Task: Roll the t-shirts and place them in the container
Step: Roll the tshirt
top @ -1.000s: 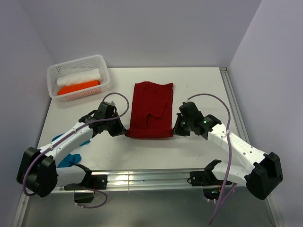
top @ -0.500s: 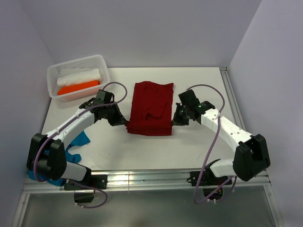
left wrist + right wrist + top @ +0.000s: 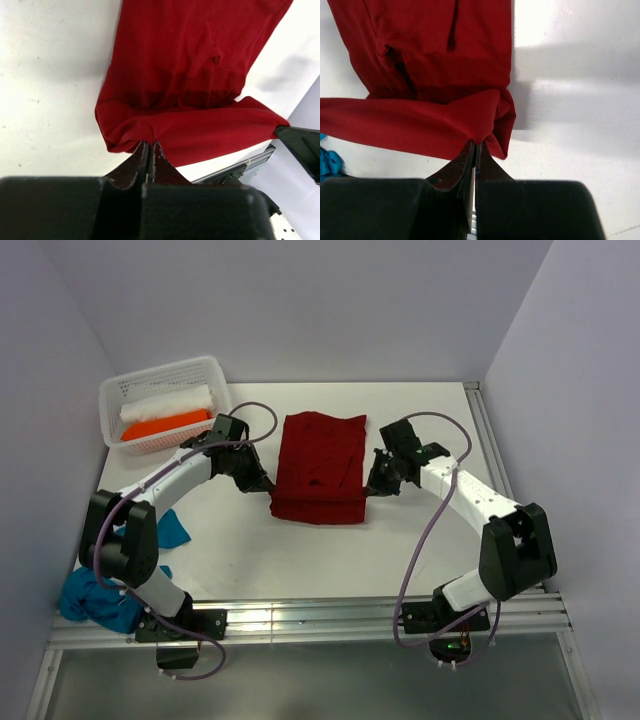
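Pale lilac walls (image 3: 300,310) close round a white counter (image 3: 300,560), and at its middle lies the dark red t-shirt (image 3: 320,450), spread flat with its length running away from the arms. Its near end is turned over onto itself, so a thick folded band of cloth runs across the shirt from side to side. The left tool (image 3: 268,490) sits at the left end of that band, fingers pressed together and clamped on the red cloth; the left wrist view shows the cloth puckering right at the tips. The right tool (image 3: 370,486) does the same at the right end, its fingers together with a corner of the band pinched between them. Both arms reach inward from either side, so the two tools face each other across the shirt, with the band stretched between them and casting a dark shadow on the layer beneath.

At the far left corner stands a white perforated basket (image 3: 222,400), holding a white roll (image 3: 168,403) and an orange roll (image 3: 165,424) side by side. Well apart from the red shirt, a teal-blue t-shirt (image 3: 95,595) lies in a crumpled heap at the near left edge of the counter, beside the base of the left arm
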Available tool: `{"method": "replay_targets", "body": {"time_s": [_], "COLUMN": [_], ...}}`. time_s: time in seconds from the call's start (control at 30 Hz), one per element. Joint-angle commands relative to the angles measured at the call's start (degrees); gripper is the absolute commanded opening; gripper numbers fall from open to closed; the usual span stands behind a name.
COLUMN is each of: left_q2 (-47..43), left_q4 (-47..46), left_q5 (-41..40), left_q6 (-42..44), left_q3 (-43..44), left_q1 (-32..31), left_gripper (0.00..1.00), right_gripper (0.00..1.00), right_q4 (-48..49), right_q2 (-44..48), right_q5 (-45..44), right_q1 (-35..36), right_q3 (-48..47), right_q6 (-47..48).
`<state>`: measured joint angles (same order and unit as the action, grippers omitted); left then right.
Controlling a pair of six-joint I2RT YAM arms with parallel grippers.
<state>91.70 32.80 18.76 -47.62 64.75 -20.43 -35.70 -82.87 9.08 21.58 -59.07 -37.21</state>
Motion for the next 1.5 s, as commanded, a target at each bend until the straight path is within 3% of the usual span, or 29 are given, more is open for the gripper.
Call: {"method": "replay_targets", "body": {"time_s": [0.0, 1.0, 1.13, 1.33, 1.37, 1.43, 1.47], "left_q2": [1.1, 14.5, 14.9, 13.7, 13.5, 13.4, 13.2], "left_q4": [-0.2, -6.9, -7.5, -6.7, -6.3, -5.7, -5.0], "left_q5": [-1.5, 0.5, 0.1, -1.4, -1.9, -2.4, -2.7], "left_q6": [2.4, 4.6, 5.2, 6.3, 6.4, 6.6, 6.5], "left_q3": [2.8, 11.8, 12.2, 13.0, 13.3, 14.3, 14.5], "left_q1": [1.2, 1.6, 1.5, 1.6, 1.6, 1.6, 1.5], "left_gripper": [0.00, 0.00, 0.02, 0.21, 0.34, 0.51, 0.68], "right_gripper": [0.00, 0.00, 0.06, 0.29, 0.35, 0.39, 0.43], "right_q4": [0.7, 7.8, 8.7, 9.2, 9.8, 10.0, 10.0], "right_q2": [-1.9, -16.4, -16.8, -15.8, -15.5, -14.8, -14.7], "right_q5": [-1.8, 2.5, 2.5, 2.4, 2.5, 2.8, 2.9], "right_q1": [-2.2, -7.2, -7.2, -7.3, -7.3, -7.3, -7.3], "right_q3": [-3.3, -12.7, -12.8, -12.8, -12.7, -12.6, -12.6], "right_q6": [2.7, 4.3, 4.3, 4.3, 4.3, 4.3, 4.3]}}
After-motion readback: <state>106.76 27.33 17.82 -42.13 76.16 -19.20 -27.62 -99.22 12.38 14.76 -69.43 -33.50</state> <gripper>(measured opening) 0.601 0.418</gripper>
